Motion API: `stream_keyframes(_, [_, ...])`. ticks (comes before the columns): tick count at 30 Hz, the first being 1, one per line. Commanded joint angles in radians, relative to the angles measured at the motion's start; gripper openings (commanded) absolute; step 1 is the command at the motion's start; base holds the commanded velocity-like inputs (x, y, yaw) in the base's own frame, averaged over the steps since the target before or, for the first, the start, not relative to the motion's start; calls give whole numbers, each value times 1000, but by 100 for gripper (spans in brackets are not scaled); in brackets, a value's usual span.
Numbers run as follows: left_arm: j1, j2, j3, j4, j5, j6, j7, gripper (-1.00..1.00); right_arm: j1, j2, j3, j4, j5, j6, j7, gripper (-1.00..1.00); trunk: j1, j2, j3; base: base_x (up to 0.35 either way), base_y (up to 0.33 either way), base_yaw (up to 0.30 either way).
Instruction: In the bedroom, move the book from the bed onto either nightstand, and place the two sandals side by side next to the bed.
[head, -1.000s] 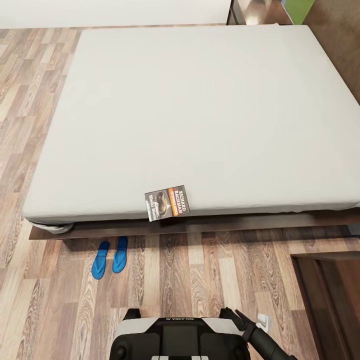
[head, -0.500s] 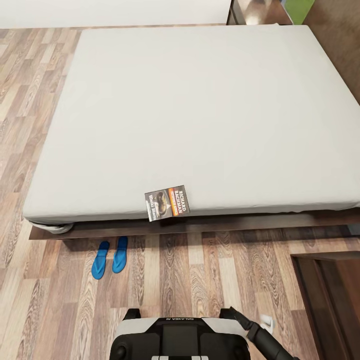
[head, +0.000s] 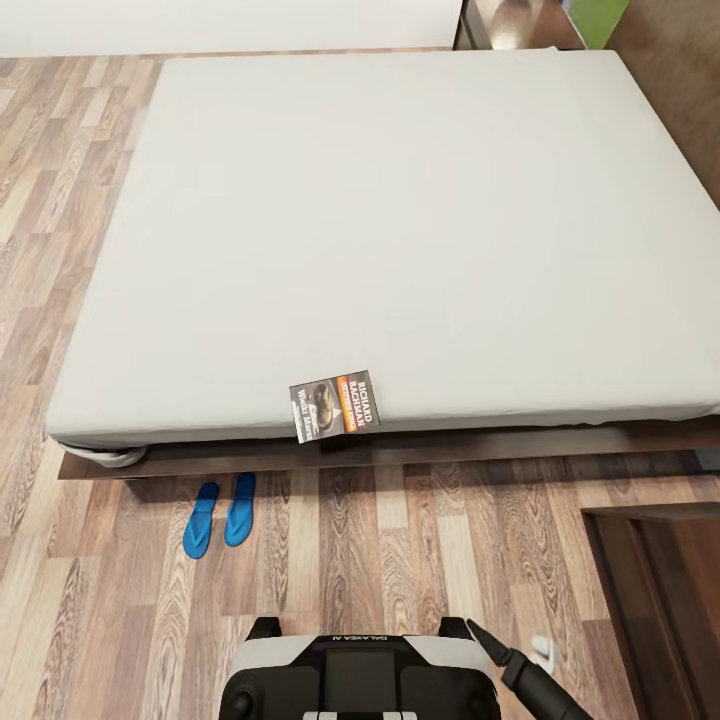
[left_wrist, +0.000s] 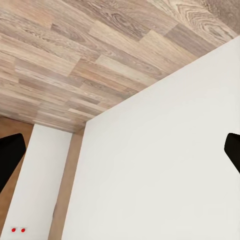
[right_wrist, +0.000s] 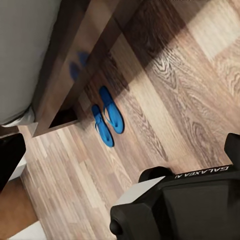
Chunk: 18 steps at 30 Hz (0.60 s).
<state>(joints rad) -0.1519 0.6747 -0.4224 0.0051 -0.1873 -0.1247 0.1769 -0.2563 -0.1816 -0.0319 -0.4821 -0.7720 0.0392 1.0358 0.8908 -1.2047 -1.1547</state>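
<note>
The book (head: 335, 405) lies flat at the near edge of the bed's pale mattress (head: 380, 220), its corner overhanging the dark frame (head: 450, 447). The two sandals (head: 220, 514), bright blue, lie side by side on the floor just in front of the bed's near left corner; they are also in the right wrist view (right_wrist: 107, 120) beside the frame. A nightstand (head: 655, 600) stands at the lower right, and another nightstand (head: 510, 20) is beyond the bed. My right gripper (right_wrist: 120, 155) is open and empty, low beside my base. My left gripper (left_wrist: 120, 150) is open and empty.
My own base (head: 360, 675) fills the bottom centre, with the right arm (head: 525, 680) beside it. Brown plank floor (head: 420, 560) lies between me and the bed. The left wrist view faces floor planks (left_wrist: 75, 55) and a white wall (left_wrist: 165, 165).
My right arm has shifted slightly lower and to the right in the head view. The book, sandals and bed have not moved.
</note>
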Motion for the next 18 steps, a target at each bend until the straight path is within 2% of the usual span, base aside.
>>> stream_keyframes(1, [-1,0,0,1,-11,-3,5,100,0,1,2,0,-4,1,5,100,0,0,0,0,0,0])
stream_keyframes(12, [-1,0,11,1,0,-8,-1,100,-1,10,19,-9,5,-63,14,100,0,0,0,0,0,0])
stream_keyframes(18, [-1,0,24,1,9,-24,-20,100,-3,12,42,-18,5,-68,52,100,0,0,0,0,0,0])
